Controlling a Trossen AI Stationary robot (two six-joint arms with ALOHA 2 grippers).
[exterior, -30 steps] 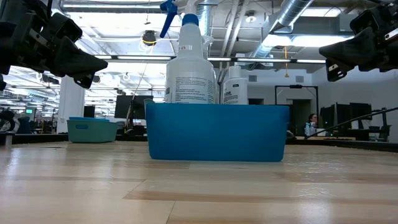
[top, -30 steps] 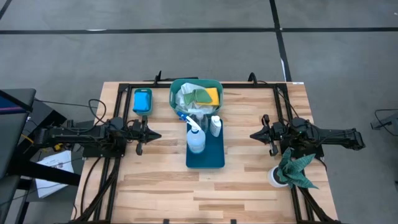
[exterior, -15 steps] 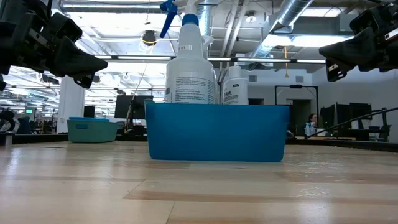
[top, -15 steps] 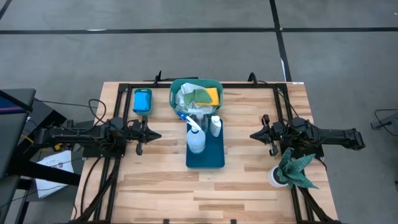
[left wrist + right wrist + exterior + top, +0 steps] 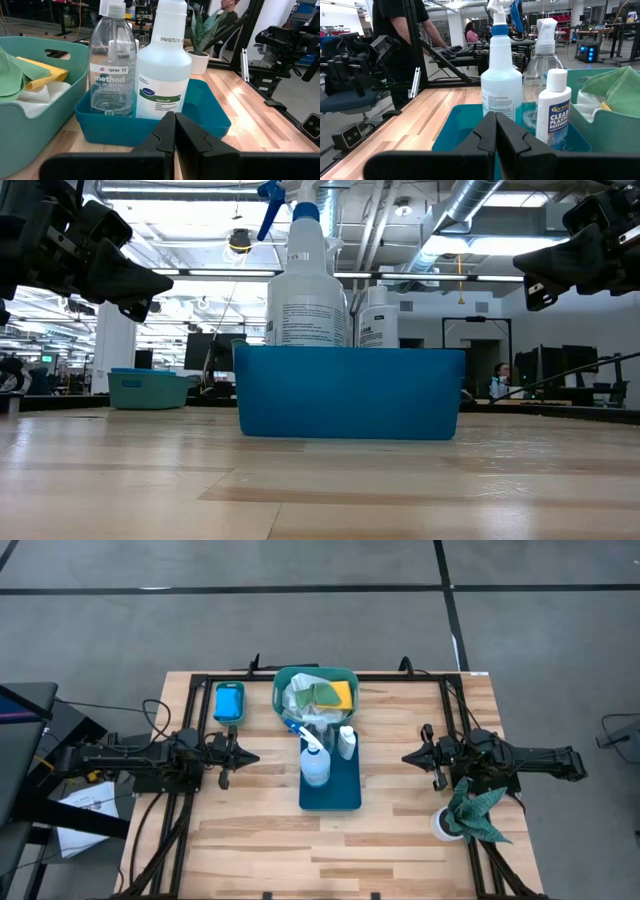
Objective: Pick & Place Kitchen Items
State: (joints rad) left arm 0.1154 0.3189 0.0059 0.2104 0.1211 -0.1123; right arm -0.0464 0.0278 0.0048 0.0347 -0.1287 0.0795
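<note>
A blue tray (image 5: 335,790) stands at the table's middle. In it stand a blue-trigger spray bottle (image 5: 314,764), a clear bottle (image 5: 111,75) and a small white bottle (image 5: 554,112). Behind it, a teal basin (image 5: 281,700) holds white, light-green and yellow cloths (image 5: 322,693). A blue sponge (image 5: 229,701) lies at the far left. My left gripper (image 5: 250,758) is shut and empty, left of the tray. My right gripper (image 5: 408,757) is shut and empty, right of the tray. Both hover above the table, pointing at the tray.
A dark green plant stands in a small white pot (image 5: 438,826) at the near right, beside my right arm. A black frame (image 5: 200,680) runs along the table's far and side edges. Bare wood (image 5: 330,850) lies in front of the tray.
</note>
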